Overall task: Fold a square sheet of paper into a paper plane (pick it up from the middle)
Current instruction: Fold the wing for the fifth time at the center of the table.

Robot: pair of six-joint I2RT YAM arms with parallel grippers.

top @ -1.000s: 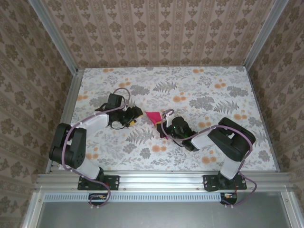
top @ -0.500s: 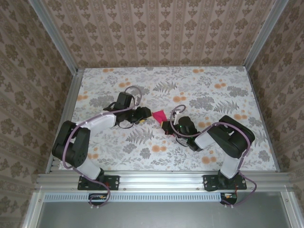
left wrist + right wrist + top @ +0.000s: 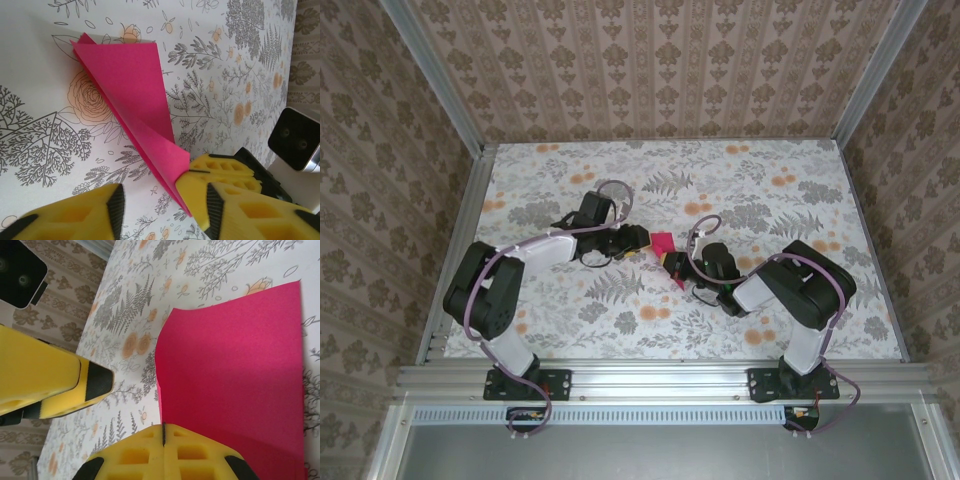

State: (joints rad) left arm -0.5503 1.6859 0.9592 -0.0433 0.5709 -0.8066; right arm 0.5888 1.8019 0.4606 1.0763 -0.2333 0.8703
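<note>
Near the middle of the flower-patterned worktop point(image 3: 750, 190), the sheet of paper point(image 3: 663, 243) sits between the two grippers. It is bright pink and is already folded into a long shape with pointed ends. The right gripper point(image 3: 673, 266) is clenched on the folded edge near the middle of the sheet. In the right wrist view its yellow fingers point(image 3: 130, 455) meet without any gap, and the pink edge goes into the seam between them. The left gripper point(image 3: 165, 210) is released. In the left wrist view its two fingers stand apart, low over the worktop. The same folded edge of the paper comes down close beside one finger, but nothing is pinched between them. The wider part of the sheet is held up above the worktop, beyond both grippers.
</note>
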